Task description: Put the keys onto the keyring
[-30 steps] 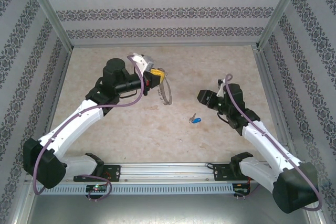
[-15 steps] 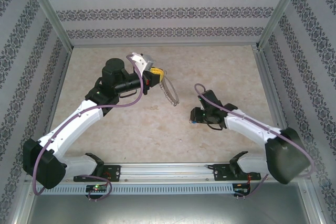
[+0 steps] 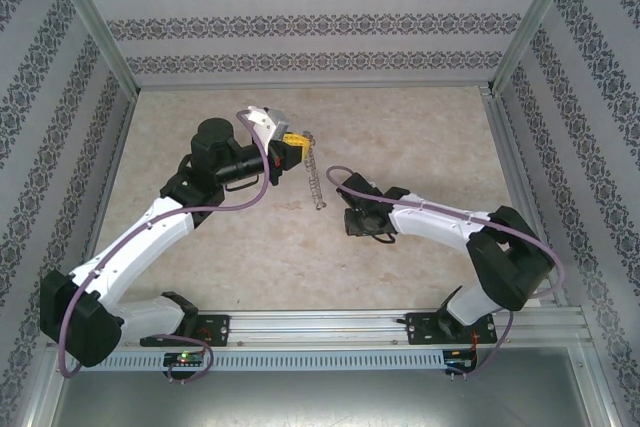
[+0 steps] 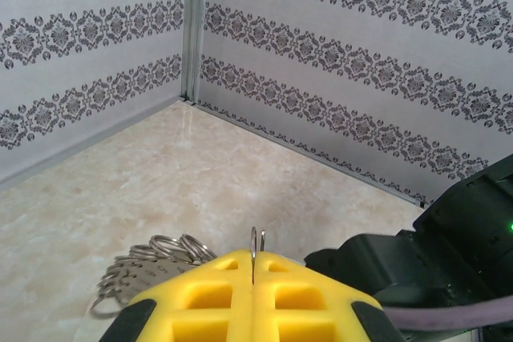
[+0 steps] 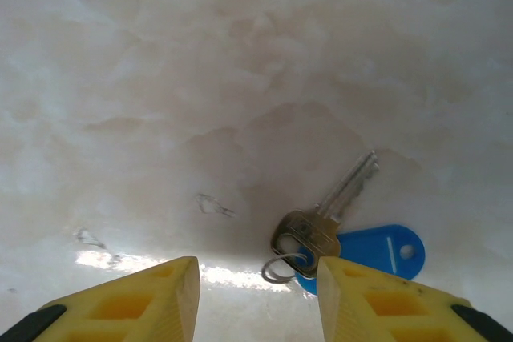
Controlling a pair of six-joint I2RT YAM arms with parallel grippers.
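Note:
The key [image 5: 325, 226] lies flat on the marble floor, a silver blade and brass-coloured head joined by a small wire ring to a blue plastic tag [image 5: 377, 252]. My right gripper [image 5: 256, 302] is open just above it, and the key's head sits close to the inner side of the right finger [image 5: 377, 302]. Seen from the top, the right gripper [image 3: 352, 220] points left at mid-table. The left gripper [image 3: 298, 149] is raised and shut on the keyring [image 3: 316, 182], which dangles as a silvery chain. Its yellow fingers [image 4: 208, 294] pinch a thin wire loop [image 4: 254, 247]; further rings [image 4: 164, 247] hang to the left.
Patterned walls with metal corner posts [image 3: 95, 32] enclose the marble table [image 3: 250, 247]. The black body of the right arm [image 4: 449, 246] looms close at the right of the left wrist view. A metal rail [image 3: 320, 325] runs along the near edge by the arm bases.
The right arm has swung left and lowered over the key, covering it in the top view. The left gripper shifted slightly and the hanging keyring swung back to nearly vertical.

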